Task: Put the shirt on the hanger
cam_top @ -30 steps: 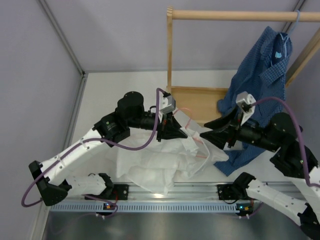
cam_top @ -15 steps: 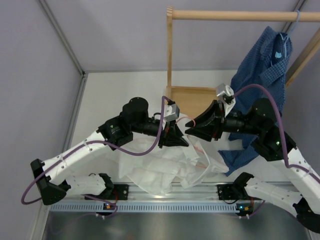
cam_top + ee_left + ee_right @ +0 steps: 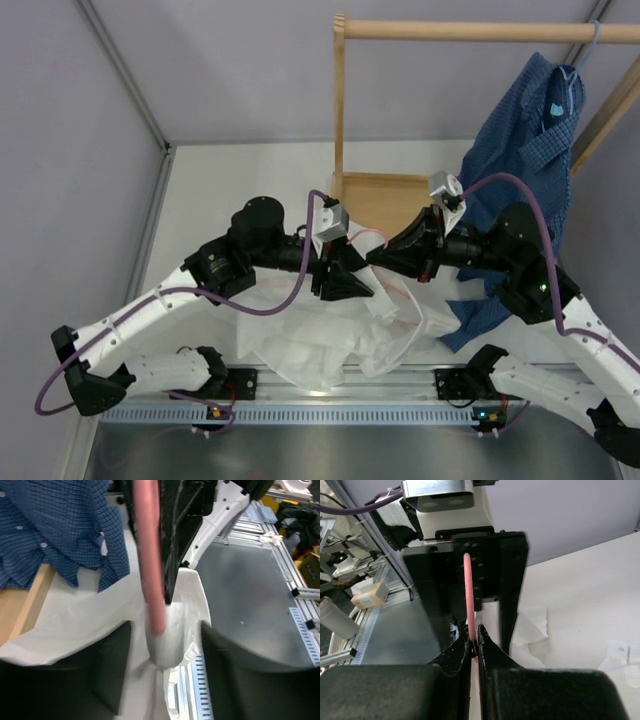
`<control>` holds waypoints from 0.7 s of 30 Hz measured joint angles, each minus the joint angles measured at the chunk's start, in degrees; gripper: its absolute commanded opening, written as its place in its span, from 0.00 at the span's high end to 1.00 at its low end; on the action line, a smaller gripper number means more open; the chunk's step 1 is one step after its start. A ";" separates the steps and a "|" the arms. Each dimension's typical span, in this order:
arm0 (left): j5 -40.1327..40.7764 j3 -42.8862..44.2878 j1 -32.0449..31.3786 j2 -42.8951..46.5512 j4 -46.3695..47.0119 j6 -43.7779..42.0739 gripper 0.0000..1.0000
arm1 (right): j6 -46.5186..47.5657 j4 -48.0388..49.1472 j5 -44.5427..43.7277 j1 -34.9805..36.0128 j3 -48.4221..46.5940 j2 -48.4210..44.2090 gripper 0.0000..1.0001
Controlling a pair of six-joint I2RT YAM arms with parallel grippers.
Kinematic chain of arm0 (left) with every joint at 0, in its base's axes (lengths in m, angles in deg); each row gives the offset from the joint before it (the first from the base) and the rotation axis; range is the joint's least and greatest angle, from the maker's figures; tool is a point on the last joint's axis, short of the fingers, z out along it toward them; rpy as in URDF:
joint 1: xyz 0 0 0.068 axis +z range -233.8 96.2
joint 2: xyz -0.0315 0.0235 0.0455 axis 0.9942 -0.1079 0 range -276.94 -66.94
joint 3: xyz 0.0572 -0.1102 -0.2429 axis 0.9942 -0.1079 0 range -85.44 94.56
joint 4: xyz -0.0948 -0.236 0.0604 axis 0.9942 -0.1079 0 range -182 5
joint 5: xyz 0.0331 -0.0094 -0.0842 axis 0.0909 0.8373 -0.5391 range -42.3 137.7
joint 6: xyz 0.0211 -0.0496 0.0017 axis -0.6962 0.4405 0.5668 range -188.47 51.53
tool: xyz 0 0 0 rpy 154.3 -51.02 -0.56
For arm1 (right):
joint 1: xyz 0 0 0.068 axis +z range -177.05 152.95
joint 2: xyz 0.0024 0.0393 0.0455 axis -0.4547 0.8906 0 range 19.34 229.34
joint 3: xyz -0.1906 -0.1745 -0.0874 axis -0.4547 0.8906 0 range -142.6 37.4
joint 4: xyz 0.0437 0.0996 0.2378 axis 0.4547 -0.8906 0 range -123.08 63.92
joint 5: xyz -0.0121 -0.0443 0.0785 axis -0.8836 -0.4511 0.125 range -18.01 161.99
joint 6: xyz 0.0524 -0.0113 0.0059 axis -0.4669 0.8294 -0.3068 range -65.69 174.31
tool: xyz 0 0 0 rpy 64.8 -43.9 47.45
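You have both arms meeting in the middle of the top view, just below the wooden rack (image 3: 470,30), and the arrangement looks to me like a handover of the hanger (image 3: 468,590). Your right gripper (image 3: 474,646) is pinched fully closed on the thin pink wire, which rises straight up from between its tips in the centre of the right wrist view. Your left gripper (image 3: 165,632) faces it at close range with its jaws parted. The wire and a fold of white cloth stand in the gap, and neither finger visibly presses on them. My reading is that one arm steadies the frame so the other can work the fabric along it.

The shirt (image 3: 310,335) lies mostly in a crumpled heap on the tabletop (image 3: 230,190), in the lower centre of the top view, between the two arm bases. One part is drawn up toward the grippers, and in the left wrist view that cloth cups the end of the pink wire at the centre of the frame. The shirt is plain white, thin and softly creased; I cannot pick out a collar or sleeve. The hanger is largely hidden, with only short pink stretches showing. The blue checked shirt (image 3: 525,150) hangs from the rack at the upper right, its lower edge just beside the white heap.
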 measured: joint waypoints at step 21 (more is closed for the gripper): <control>52.28 -13.33 0.09 36.70 -13.90 10.29 0.02 | 4.48 -18.29 -32.33 0.00 -9.14 -5.03 1.00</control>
